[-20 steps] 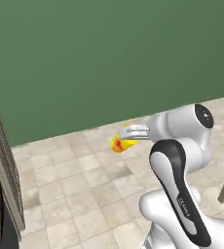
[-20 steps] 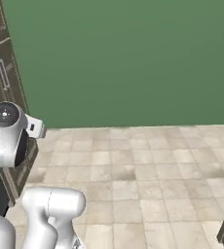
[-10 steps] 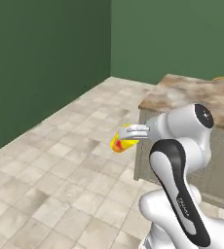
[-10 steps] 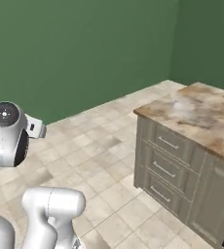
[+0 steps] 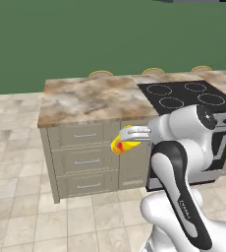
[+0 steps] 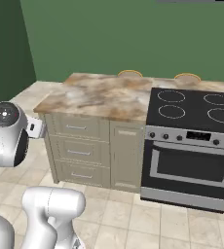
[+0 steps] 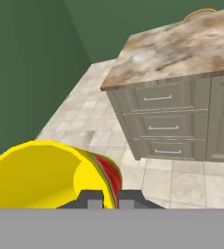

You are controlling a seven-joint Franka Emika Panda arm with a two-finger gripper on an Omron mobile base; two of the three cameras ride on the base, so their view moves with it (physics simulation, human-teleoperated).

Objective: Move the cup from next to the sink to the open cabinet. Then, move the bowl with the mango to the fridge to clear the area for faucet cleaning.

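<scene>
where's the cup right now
The cup is clamped in the gripper, held in the air in front of the beige drawers, left of the stove.

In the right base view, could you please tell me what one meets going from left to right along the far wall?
Beige drawer unit under the marbled counter → narrow cabinet door → stove with black cooktop and oven door.

Marble-topped island counter [image 6: 104,97] with beige drawers [image 5: 85,160], black stove [image 6: 192,146] beside it, perhaps stool tops [image 5: 101,74] behind, tiled floor [image 7: 192,185]
</scene>
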